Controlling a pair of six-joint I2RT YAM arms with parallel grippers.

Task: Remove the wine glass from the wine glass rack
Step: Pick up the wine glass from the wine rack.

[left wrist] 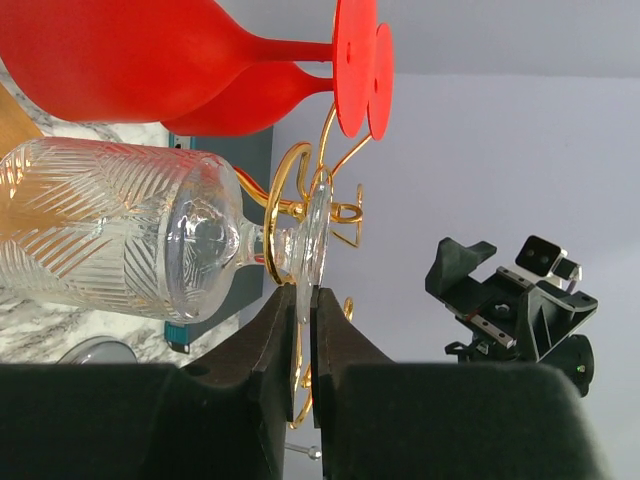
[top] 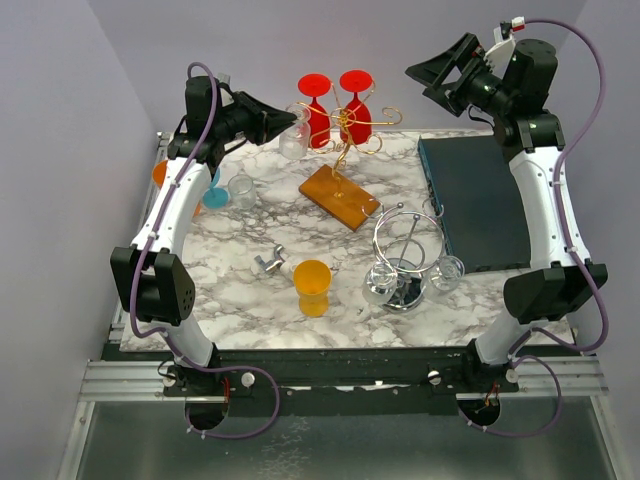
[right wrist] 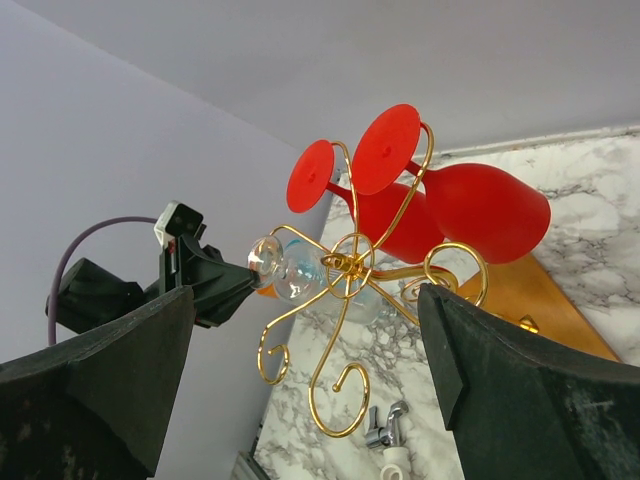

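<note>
Nearest my lens are the two dark fingers point(left wrist: 270, 340) of my left claw point(left wrist: 303, 292), clenched almost together, with the foot rim of the clear wine glass point(left wrist: 120, 230) right at their tips. Whether I truly have it pinched, I cannot tell. That glass hangs by its foot from the left arm of the gold rack point(top: 345, 130), near the far edge of the desk point(top: 250, 310). My right claw point(top: 422, 80) hangs released and empty above the far right corner.

A strand of gold wire also shows beyond my finger gap. If I snag it, pulling would drag or tip the rack, red glasses point(left wrist: 130, 50) and all. So shallow a hold could also slip and drop the glass onto the marble. The red bowls sit just beside the clear one, so a swing toward them risks a knock.

Open room lies toward the left edge, though a small tumbler point(top: 241, 190) stands below there. An orange cup point(top: 312, 287) stands toward the near edge.
</note>
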